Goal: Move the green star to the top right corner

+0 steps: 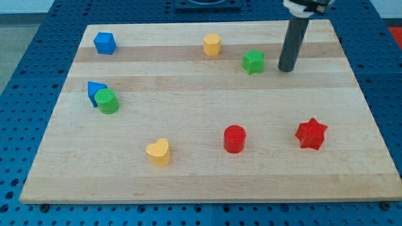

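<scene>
The green star [253, 61] lies on the wooden board [207, 169] in the upper right part of the view. My tip [286, 69] is at the end of the dark rod, just to the right of the green star, with a small gap between them. The board's top right corner [323, 28] is up and to the right of the rod.
A yellow hexagonal block [212, 45] is left of the star. A blue cube [104, 43] is at the top left. A blue block [95, 91] touches a green cylinder [108, 101] at the left. A yellow heart [159, 152], red cylinder [234, 139] and red star [311, 134] lie lower down.
</scene>
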